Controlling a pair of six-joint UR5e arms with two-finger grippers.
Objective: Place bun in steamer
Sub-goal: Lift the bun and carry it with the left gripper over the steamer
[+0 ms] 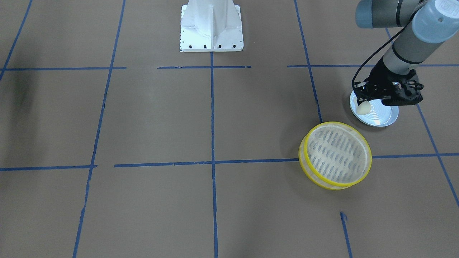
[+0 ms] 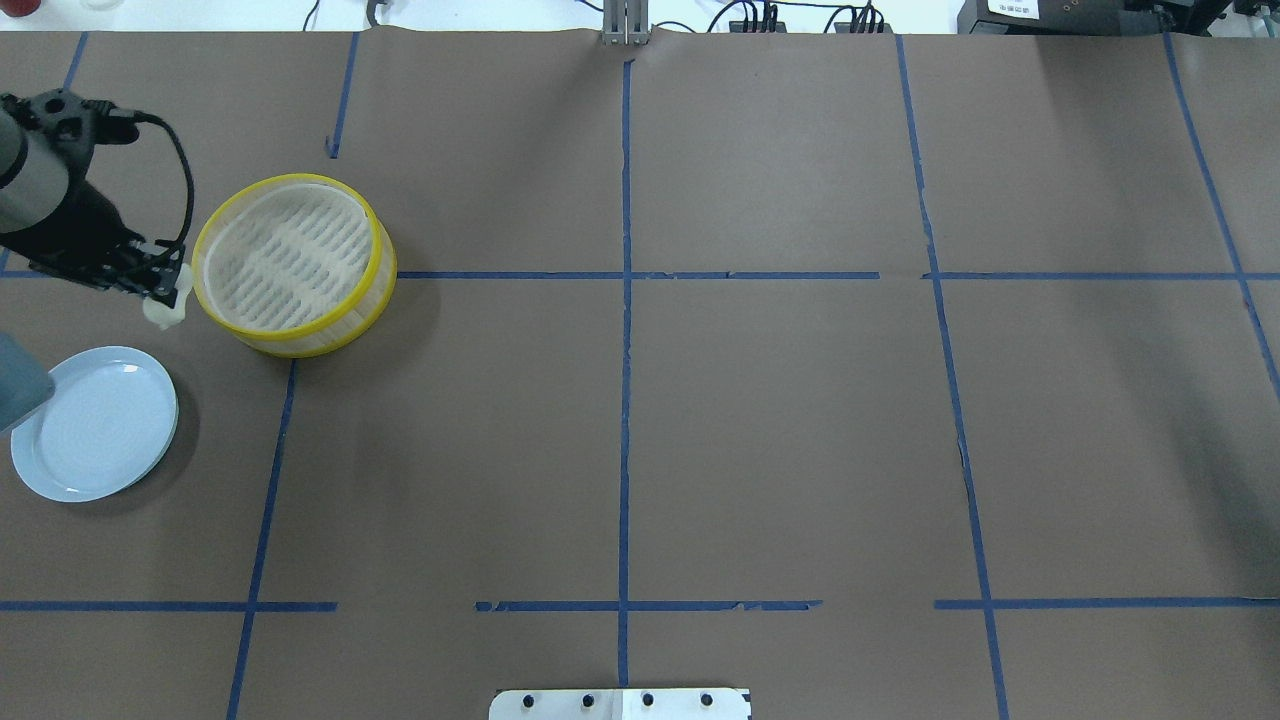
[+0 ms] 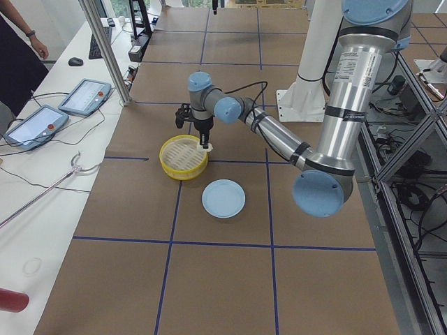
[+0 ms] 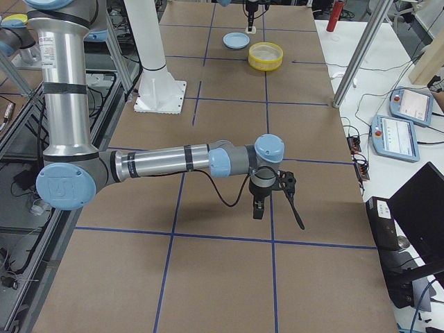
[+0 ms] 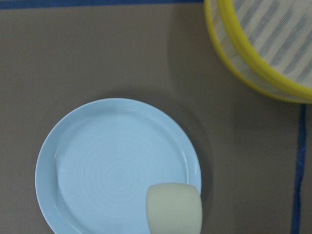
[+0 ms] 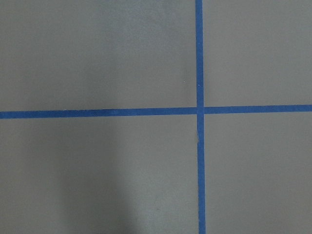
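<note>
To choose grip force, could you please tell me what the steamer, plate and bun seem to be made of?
The steamer looks plastic: glossy yellow rims, translucent beige wall. The plate: perhaps glazed ceramic or melamine, smooth pale-blue sheen, faint rings. The bun: matte cream, foam or dough, unclear.

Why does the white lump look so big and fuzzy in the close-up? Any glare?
Left wrist view: the bun is nearest the lens, so large and slightly soft; the plate casts a shadow rightward. Front-facing view: the plate's rings glint.

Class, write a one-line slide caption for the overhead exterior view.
Left gripper holds the bun above the table beside the empty steamer, near the bare plate.
</note>
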